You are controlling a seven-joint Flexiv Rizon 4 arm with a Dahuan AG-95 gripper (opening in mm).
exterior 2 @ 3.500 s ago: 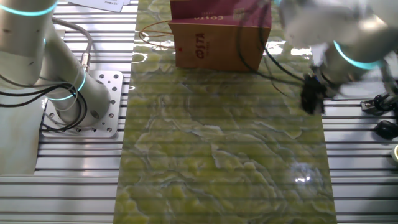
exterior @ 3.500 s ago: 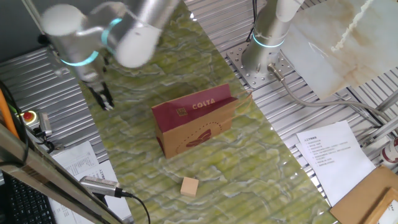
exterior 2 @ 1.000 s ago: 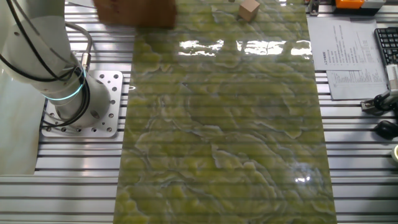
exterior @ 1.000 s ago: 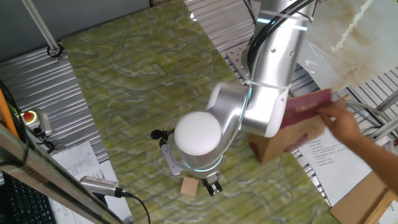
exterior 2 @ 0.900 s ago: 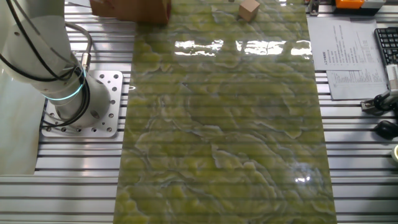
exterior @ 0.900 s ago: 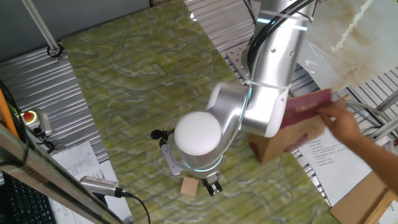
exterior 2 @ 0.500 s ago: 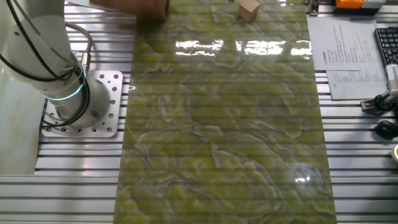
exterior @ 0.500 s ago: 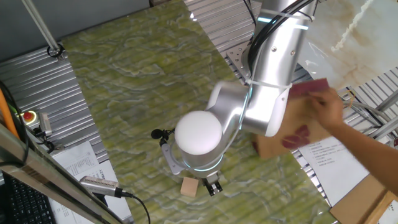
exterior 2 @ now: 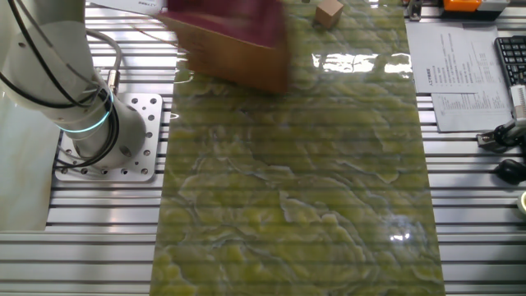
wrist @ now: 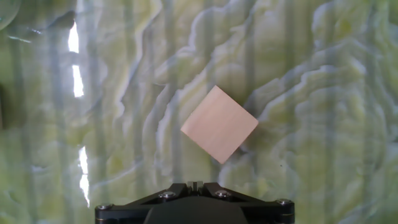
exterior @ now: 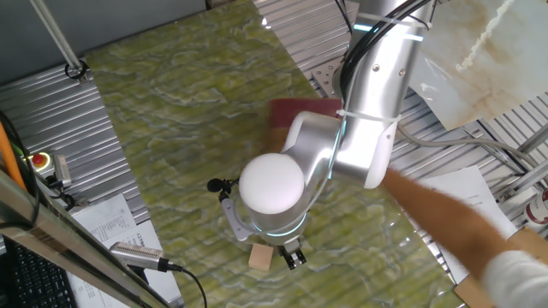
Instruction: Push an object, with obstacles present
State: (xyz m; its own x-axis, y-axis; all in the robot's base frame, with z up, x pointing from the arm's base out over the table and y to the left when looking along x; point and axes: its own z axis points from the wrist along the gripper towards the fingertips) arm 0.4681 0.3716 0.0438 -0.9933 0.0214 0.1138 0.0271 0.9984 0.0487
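One relation matters: small light-tan wooden cube sits dead ahead of my two-finger gripper, just beyond it in hand view, turned diamond-wise, corner toward me. No long axis on it. I judge straight push may meet corner and spin it. Cube lies on green marbled mat well inside its edges. Fingers are shut together. Blurred brown-and-maroon paper bag is well apart, person's arm reaching across.
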